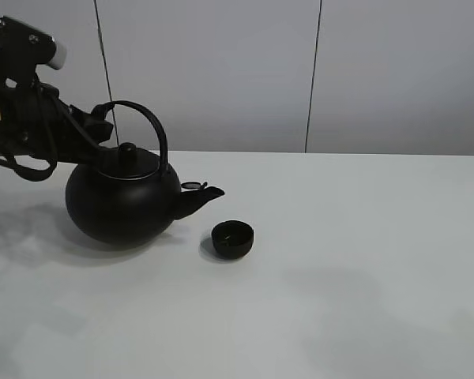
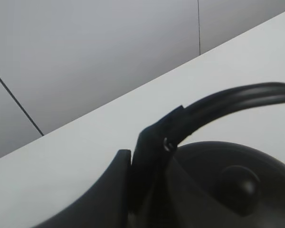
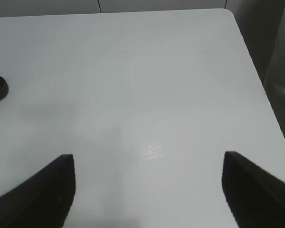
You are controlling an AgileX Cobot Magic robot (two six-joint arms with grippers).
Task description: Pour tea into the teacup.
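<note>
Left gripper (image 1: pixel 103 120) is clamped on the kettle (image 1: pixel 122 204) handle (image 1: pixel 154 130), at the end away from the spout (image 1: pixel 204 195). You find the teacup (image 1: pixel 233 239) on the table (image 1: pixel 363 260), just beside that spout. Your right gripper (image 3: pixel 149 190) stands spread above the table, well apart from the teacup.

We find the kettle (image 1: pixel 122 201) held above the counter (image 1: pixel 363 276), just right of and below our left hand (image 1: pixel 101 118); the teacup (image 1: pixel 233 239) sits just beyond its spout (image 1: pixel 201 197), farther right. Our right hand (image 3: pixel 147 190) hangs well apart from the teacup.
</note>
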